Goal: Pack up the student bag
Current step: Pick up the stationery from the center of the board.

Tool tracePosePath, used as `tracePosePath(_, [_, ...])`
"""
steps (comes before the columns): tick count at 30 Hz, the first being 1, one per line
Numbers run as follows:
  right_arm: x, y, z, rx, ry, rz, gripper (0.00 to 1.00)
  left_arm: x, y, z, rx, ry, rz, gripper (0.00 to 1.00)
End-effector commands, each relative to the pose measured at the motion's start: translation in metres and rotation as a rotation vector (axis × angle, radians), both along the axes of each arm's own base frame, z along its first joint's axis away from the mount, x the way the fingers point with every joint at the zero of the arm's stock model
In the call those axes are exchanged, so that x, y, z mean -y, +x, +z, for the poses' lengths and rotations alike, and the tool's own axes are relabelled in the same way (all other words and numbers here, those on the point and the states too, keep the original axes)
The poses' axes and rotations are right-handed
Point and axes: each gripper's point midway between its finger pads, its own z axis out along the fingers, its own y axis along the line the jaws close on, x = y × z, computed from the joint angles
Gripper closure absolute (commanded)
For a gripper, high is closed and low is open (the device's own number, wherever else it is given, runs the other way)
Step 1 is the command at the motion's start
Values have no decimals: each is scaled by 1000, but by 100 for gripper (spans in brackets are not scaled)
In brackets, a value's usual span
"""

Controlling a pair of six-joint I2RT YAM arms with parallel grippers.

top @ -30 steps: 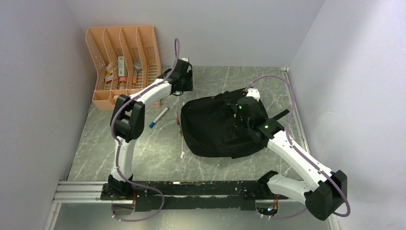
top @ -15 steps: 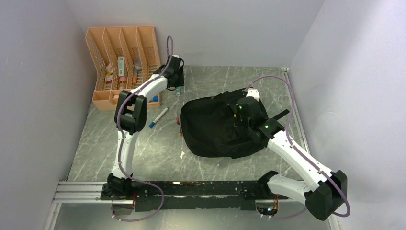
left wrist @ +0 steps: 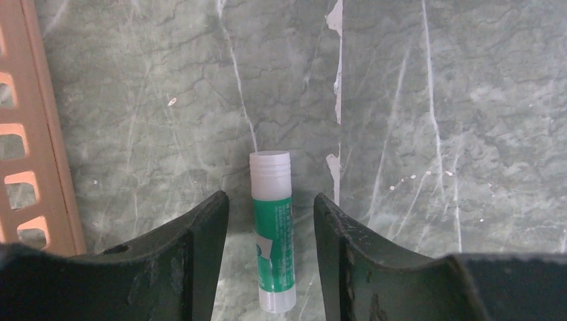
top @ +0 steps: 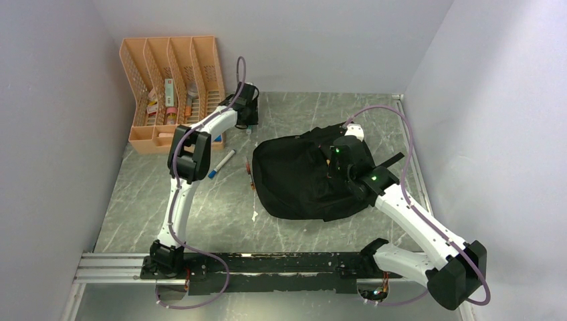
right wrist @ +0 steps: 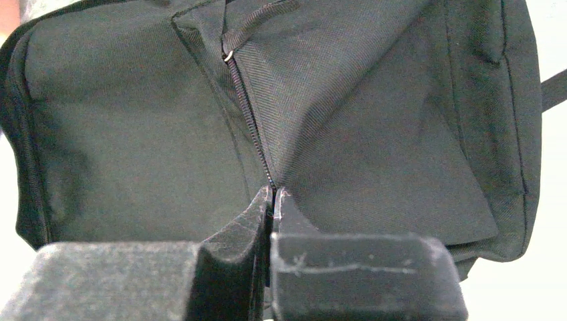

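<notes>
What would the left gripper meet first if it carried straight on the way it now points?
Probably the green-and-white plastic glue stick lying between its open fingers on the grey-green marbled table; depth is unclear.

Top cam overlooks whole table (top: 220,200) (high, rear); wrist cams close-up.

The student bag (right wrist: 134,120) is cut off by the right wrist view's top edge, and the part pinched in the right hand (right wrist: 273,194) is hidden inside the grip.

White arms (top: 409,215), black joints (top: 188,156), mauve cables (top: 381,107)
</notes>
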Motion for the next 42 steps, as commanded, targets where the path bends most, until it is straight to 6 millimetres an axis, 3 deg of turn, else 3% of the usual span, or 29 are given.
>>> tracePosePath(1, [4,-6,-3,-13,0,-5,100,2,-3,-4,-8,6,-11,49])
tracePosePath(6, [3,-6,-2,-12,5,-2,100,1,-10,-10,-23,11,-26,68])
tracePosePath(11, [3,-5,1,0,7,-2,100,4,-15,8,1,-19,-48,93])
tracePosePath(16, [4,-2,5,10,-1,-5,100,5,-31,51,43,-84,-54,95])
tracePosePath(19, [11,1,6,8,-42,-27,100,8,-50,88,91,-154,-78,95])
tracePosePath(24, [24,8,7,5,-121,-69,100,12,-94,143,137,-299,-117,95])
tracePosePath(29, [23,19,12,10,-117,-63,100,24,-151,173,132,-490,-193,95])
tracePosePath(34, [17,31,20,16,-70,-37,100,58,-206,183,89,-711,-279,95])
tracePosePath(42, [-1,39,36,38,45,27,100,159,-274,185,29,-825,-499,95])
